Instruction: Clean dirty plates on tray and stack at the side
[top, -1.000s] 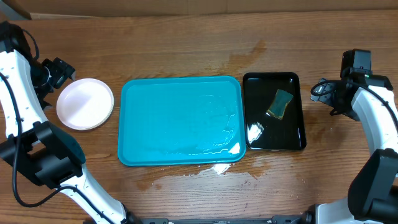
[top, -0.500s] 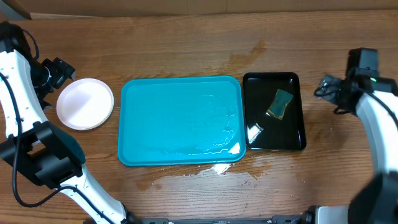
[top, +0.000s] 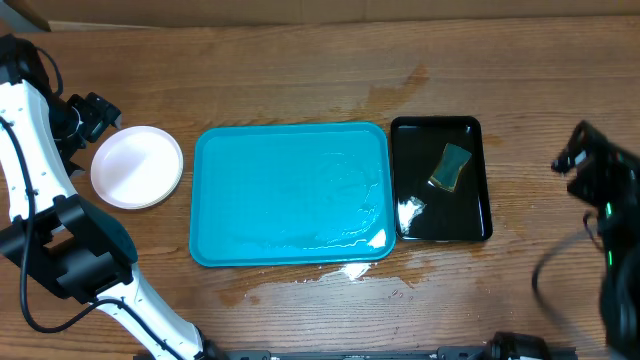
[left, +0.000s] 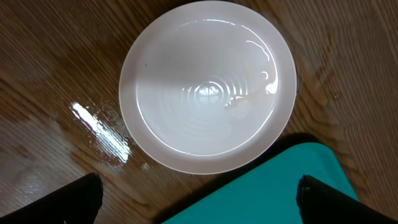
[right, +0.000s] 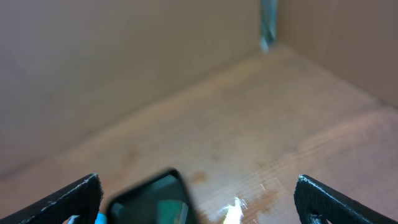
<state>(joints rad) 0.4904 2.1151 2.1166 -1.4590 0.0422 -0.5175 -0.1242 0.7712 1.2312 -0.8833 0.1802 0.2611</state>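
The white plate (left: 206, 87) looks clean and glossy, on the table (top: 300, 80) just left of the wet turquoise tray (top: 290, 200). The left gripper (left: 199, 198) and the right gripper (right: 199, 200) are wide open and hold nothing.

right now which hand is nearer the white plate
Left. The left hand hovers by the white plate, left of the tray; the right hand is far off, beyond the black tray.
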